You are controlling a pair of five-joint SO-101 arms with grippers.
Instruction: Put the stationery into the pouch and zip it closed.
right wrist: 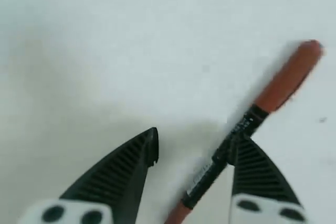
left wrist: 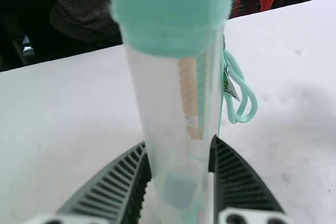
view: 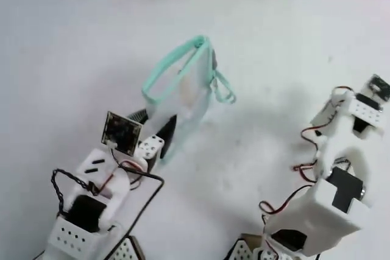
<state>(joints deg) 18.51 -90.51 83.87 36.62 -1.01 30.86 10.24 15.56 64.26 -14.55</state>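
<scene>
Left claw [left wrist: 178,153] clamped on upright pouch [left wrist: 170,93]. Right claw [right wrist: 197,142] apart over orange-black pen [right wrist: 249,121] lying on desk [right wrist: 105,35], beside one finger.

Upright clear pouch [left wrist: 163,103] with mint trim, tan stick [left wrist: 188,93] inside, in grip of left claw [left wrist: 179,146]

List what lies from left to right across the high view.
White left arm → clear plastic pouch with mint-green trim → mint-green cord loop → white right arm.
</scene>
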